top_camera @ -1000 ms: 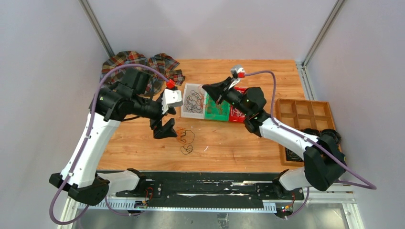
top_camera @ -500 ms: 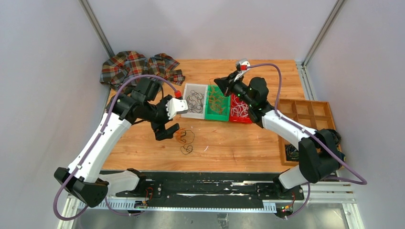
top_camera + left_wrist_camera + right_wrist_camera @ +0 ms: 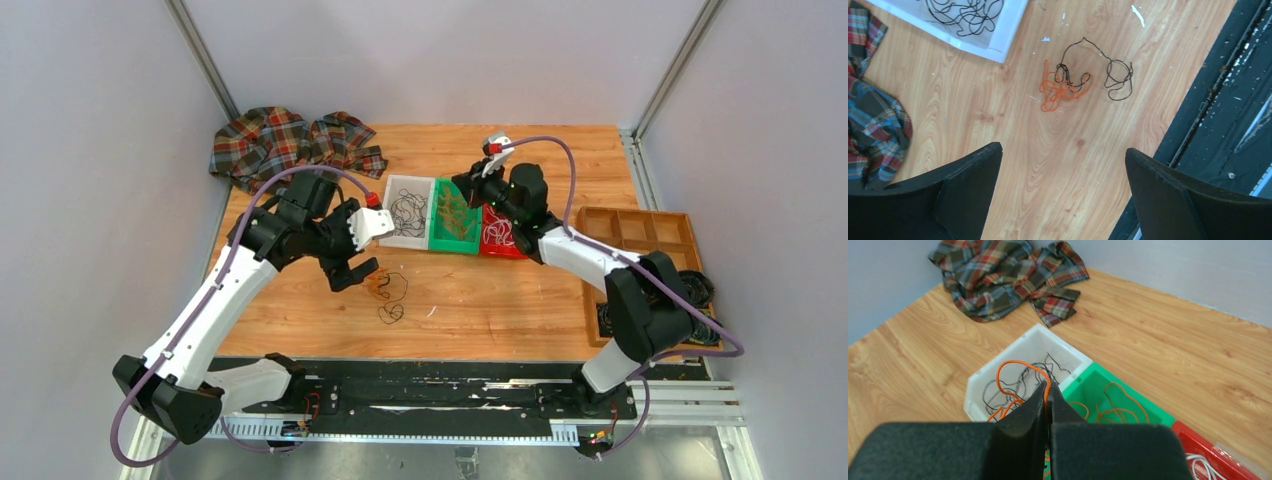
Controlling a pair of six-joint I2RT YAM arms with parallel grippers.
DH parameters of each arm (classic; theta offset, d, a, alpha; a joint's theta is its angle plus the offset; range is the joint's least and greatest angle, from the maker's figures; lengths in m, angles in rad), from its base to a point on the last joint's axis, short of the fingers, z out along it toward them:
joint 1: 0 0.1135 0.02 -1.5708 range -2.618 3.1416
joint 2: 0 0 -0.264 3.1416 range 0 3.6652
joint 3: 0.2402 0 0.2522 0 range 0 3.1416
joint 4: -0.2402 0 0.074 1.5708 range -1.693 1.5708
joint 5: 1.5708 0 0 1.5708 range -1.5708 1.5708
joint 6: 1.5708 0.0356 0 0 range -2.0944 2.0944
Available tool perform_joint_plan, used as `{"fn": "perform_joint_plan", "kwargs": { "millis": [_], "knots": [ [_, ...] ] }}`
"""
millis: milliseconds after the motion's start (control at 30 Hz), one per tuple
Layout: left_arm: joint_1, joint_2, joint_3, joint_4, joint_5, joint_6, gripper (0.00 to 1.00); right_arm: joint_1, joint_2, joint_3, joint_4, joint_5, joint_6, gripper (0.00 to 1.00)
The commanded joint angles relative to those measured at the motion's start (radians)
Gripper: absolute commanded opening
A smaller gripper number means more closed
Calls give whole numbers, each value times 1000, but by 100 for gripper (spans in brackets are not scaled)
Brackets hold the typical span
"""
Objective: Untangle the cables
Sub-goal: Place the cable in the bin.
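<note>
Right wrist view: right fingers (image 3: pixel 1033 410) pinch 1 orange cable (image 3: pixel 1020 363) above the green bin (image 3: pixel 1083 385), likely for colour-sorting; left fingers (image 3: pixel 973 175), spread wide, hover over the orange-black tangle (image 3: pixel 1068 85).

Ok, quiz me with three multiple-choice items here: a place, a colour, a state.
1. The loose tangle lies: A) on the table B) in the red bin C) on the cloth
2. The right gripper holds a cable that is: A) white B) orange C) black
3. The left gripper is: A) shut on a cable B) open C) shut, empty
Answers: A, bare wood lies under it; B, the cable leaving its shut jaws is orange; B, its jaws stand wide apart.
</note>
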Motion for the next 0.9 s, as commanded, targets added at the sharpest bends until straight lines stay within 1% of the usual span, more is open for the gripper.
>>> {"fn": "perform_joint_plan", "kwargs": {
  "millis": [0, 67, 133, 267, 333, 467, 567, 600, 700, 867],
  "knots": [
    [5, -10, -11, 88, -48, -23, 98, -29, 51, 30, -45, 72, -74, 1],
    [7, -14, -24, 117, -72, -32, 98, -27, 80, 51, -103, 122, -84, 1],
    [11, -14, -35, 138, -96, -40, 98, -27, 102, 74, -162, 148, -94, 5],
    [32, 19, -50, 158, -106, -28, 98, 1, 96, 107, -244, 182, -156, 30],
    [51, 44, -58, 172, -96, -22, 98, 26, 88, 136, -298, 221, -187, 37],
    [90, 96, -78, 209, -53, -4, 98, 41, 65, 188, -382, 280, -182, 48],
    [102, 142, -99, 222, -2, 20, 100, 54, 35, 204, -429, 323, -173, 50],
    [102, 159, -107, 223, 17, 32, 99, 59, 15, 196, -428, 325, -165, 50],
    [103, 220, -130, 228, 76, 69, 94, 79, -51, 143, -395, 299, -135, 50],
    [102, 359, -123, 259, 92, 65, 81, 132, -191, -12, -305, 245, -67, 48]
  ]
}}
